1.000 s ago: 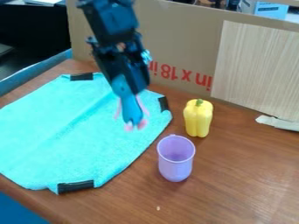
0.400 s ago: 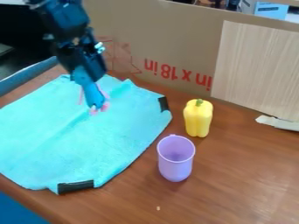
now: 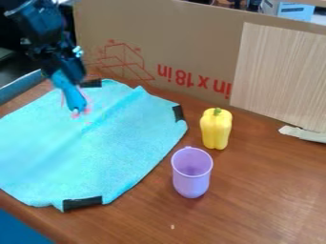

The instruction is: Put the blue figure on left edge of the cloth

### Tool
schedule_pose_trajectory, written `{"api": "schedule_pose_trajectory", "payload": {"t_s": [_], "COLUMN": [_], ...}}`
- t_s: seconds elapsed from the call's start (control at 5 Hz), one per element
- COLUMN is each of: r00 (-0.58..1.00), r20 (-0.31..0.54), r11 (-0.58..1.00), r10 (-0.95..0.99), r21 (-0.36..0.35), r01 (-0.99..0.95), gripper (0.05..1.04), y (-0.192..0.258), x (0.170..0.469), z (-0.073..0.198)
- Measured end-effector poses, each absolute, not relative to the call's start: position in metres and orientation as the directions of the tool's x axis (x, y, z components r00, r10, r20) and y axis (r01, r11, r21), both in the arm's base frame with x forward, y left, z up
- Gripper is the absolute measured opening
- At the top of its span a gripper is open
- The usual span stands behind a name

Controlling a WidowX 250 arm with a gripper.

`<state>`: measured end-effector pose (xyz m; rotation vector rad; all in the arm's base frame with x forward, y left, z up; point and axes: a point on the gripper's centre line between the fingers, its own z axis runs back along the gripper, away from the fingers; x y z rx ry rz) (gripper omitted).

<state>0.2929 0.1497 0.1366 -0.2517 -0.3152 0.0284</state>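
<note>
The black two-finger hand is closed around a slim blue figure with pink parts, and the figure hangs down over the upper left part of the turquoise cloth. On the brown wooden surface, to the right of this cloth, there stand a light purple plastic cup and, just behind it, a yellow toy pepper, both upright, before a brown cardboard wall.
</note>
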Motion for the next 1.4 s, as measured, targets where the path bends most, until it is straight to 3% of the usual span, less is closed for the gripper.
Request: {"api": "schedule_pose_trajectory", "payload": {"t_s": [0.4, 0.8, 1.4], "r00": [0.955, 0.962, 0.971], "r20": [0.268, 0.243, 0.227], "r11": [0.967, 0.984, 0.994], "r10": [0.125, 0.122, 0.077], "r21": [-0.248, -0.154, -0.087], "r01": [-0.057, -0.086, -0.059], "gripper": [0.646, 0.647, 0.647], "y": [0.204, 0.226, 0.241], "x": [0.297, 0.297, 0.276], "z": [0.123, 0.100, 0.080]}}
